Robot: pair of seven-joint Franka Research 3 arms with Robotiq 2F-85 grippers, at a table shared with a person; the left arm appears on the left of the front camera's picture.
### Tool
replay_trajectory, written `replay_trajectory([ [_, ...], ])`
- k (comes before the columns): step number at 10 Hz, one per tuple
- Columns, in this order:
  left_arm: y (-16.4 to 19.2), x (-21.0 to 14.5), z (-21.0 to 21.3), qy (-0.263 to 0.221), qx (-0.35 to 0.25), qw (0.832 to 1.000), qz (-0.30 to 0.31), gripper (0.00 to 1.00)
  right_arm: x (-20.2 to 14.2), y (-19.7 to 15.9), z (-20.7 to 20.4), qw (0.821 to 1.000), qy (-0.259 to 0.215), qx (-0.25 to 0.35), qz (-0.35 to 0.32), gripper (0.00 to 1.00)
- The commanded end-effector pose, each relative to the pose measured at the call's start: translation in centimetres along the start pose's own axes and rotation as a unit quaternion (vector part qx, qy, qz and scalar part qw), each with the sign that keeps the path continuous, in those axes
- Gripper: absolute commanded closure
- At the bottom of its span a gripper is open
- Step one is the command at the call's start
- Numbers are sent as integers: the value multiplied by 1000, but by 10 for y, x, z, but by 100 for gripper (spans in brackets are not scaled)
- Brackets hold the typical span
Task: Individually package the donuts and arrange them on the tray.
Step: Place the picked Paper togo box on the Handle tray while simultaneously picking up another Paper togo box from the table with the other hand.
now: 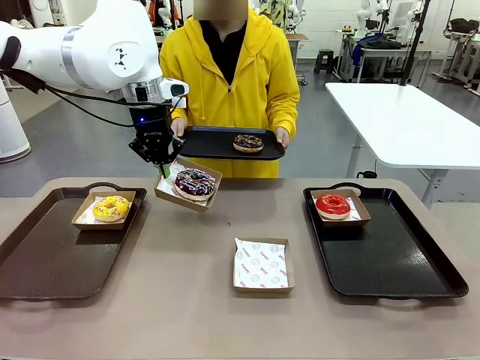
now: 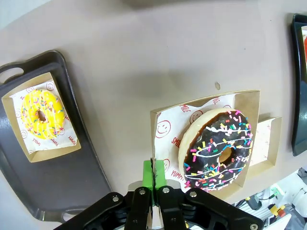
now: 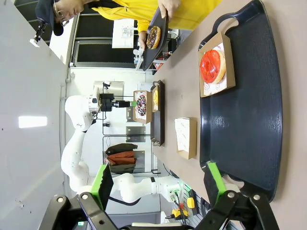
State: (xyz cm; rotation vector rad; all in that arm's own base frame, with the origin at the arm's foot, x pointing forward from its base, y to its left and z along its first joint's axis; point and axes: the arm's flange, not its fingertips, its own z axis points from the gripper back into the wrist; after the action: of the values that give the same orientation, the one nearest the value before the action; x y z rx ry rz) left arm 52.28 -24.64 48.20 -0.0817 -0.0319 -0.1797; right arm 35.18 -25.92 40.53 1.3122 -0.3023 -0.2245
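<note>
Upper left of centre, the carton (image 1: 171, 196) of the dark sprinkled donut (image 1: 195, 183) is pinched at its edge by the left claw (image 1: 162, 168); the right claw (image 3: 158, 178) is seen spread.

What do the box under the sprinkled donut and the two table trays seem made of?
Box: probably brown cardboard, matte, with folded walls and a printed paper liner. Trays: likely dark plastic, slightly glossy, with moulded handles.

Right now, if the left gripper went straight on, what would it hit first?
Probably the bare table, beside the tray with the yellow donut. The sprinkled donut's box in its jaws might touch down first.
</note>
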Motion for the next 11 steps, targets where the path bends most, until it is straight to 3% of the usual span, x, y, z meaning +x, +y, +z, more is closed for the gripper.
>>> replay_trajectory([
  [1, 0, 0, 0, 0, 0, 1000, 0, 99, 0, 0, 0, 1000, 0, 0, 0, 0],
  [2, 3, -7, 15, -3, 11, 999, -45, 99, 0, 15, -14, 1000, 9, -25, 13, 0],
  [3, 15, -24, 37, -8, 35, 998, -48, 99, -6, 40, -33, 996, 28, -66, 45, 0],
  [6, 67, -85, 79, -4, 31, 998, -62, 99, -20, 112, -92, 982, 88, -140, 86, 0],
  [9, 123, -135, 80, 26, 14, 999, -24, 99, -37, 147, -170, 956, 113, -241, 120, 0],
  [11, 158, -152, 72, 16, -3, 1000, 19, 99, -57, 152, -230, 938, 135, -283, 150, 0],
])
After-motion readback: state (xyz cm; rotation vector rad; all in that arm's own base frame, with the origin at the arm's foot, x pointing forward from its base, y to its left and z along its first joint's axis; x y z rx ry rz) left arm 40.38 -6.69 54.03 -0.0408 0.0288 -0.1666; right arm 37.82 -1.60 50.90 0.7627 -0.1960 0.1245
